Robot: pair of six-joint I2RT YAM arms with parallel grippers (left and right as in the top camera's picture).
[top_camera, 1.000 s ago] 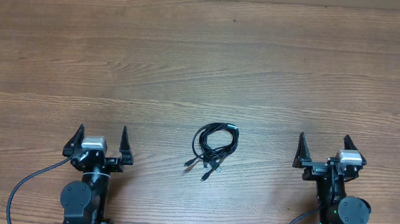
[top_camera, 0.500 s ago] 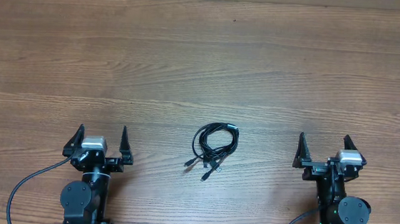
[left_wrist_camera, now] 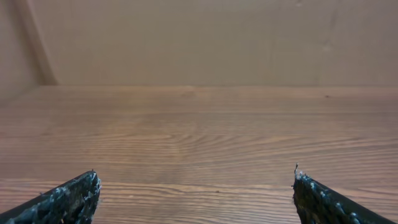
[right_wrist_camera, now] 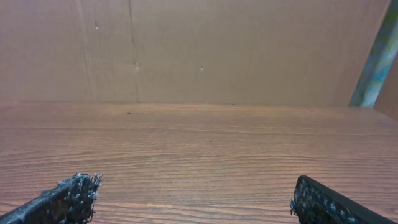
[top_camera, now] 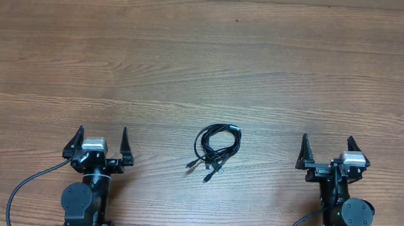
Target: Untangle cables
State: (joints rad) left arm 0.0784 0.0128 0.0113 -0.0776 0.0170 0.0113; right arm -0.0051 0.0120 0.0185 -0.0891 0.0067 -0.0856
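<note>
Overhead, the left gripper (top_camera: pixel 103 130) and right gripper (top_camera: pixel 327 139) stand wide open by the near edge of the table (top_camera: pixel 206 55). Between them, well apart from each, the cables (top_camera: pixel 215 149) lie coiled, long axis running far-right to near-left, plug ends trailing near-left.

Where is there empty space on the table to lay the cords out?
The whole far half of the table beyond the cables is bare. So are the gaps between the cables and the left gripper and the right gripper. Only the near edge, by the arm bases, is crowded.
</note>
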